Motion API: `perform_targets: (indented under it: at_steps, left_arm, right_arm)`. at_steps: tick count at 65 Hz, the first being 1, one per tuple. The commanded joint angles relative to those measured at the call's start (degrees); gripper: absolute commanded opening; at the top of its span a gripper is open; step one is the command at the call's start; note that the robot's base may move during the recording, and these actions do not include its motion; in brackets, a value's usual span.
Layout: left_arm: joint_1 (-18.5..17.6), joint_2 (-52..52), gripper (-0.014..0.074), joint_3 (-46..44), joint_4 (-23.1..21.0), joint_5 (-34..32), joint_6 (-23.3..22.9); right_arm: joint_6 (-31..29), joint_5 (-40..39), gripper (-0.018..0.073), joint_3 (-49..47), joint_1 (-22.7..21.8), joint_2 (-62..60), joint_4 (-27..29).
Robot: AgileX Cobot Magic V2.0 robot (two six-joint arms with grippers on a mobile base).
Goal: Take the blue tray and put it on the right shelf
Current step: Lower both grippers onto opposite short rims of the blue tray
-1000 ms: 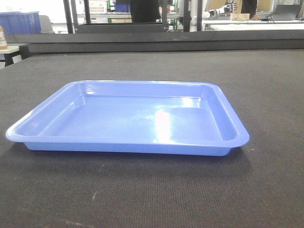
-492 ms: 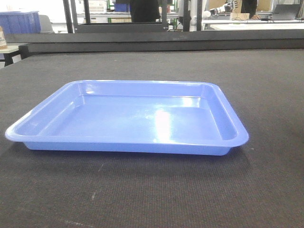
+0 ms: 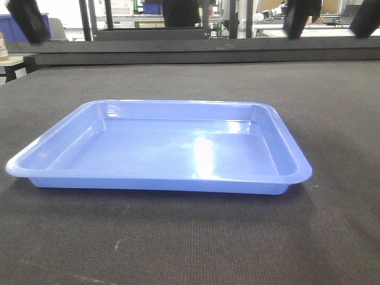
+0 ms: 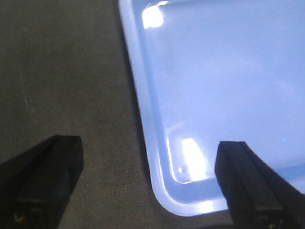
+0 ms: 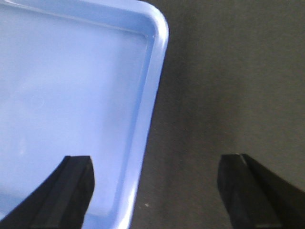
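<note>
Tray (image 3: 160,148) is sitting mid-frame on table (image 3: 332,107), unmoved, but dark fingers (image 3: 25,19) are now intruding along the top edge. L gripper (image 4: 147,183) & R gripper (image 5: 155,183) are hanging spread wide — each straddling a rim.

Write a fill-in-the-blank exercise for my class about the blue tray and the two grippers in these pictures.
1. The blue tray has ____ lying inside it.
2. The left gripper and the right gripper both have their jaws ____.
3. The corners of the blue tray are ____, not sharp.

Missing words: nothing; open; rounded.
</note>
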Motion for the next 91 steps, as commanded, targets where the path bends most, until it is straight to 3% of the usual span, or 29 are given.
perform_targets:
  at_steps: [1, 17, 35, 72, 81, 91]
  left_arm:
    - [-1.97, 2.1, 0.0465, -4.32, 0.52, 0.89, -4.87]
    - [-3.37, 9.87, 0.0465, -5.06, 0.52, 0.35, -7.58]
    - [-3.37, 15.25, 0.0465, -5.06, 0.52, -0.4, -8.47]
    - [-2.76, 17.7, 0.0433, -5.06, 0.52, -1.86, -8.94]
    - [-2.76, 18.61, 0.0433, -5.06, 0.52, -1.72, -8.94]
    - [-2.76, 20.07, 0.0384, -5.06, -0.14, -0.98, -8.94]
  right_arm:
    - [1.15, -2.24, 0.0631, -3.0, -0.01, 0.91, -0.04]
    - [5.05, -0.85, 0.0631, -3.0, -0.12, 7.34, 0.54]
    - [5.27, -1.52, 0.0631, -3.0, -0.06, 12.77, 1.88]
    - [5.22, -4.17, 0.0623, -2.93, 1.26, 18.77, 2.03]
    - [5.22, -4.16, 0.0509, -2.93, 1.26, 19.42, 2.03]
    - [5.22, -3.65, 0.022, -2.93, 1.26, 19.58, 1.97]
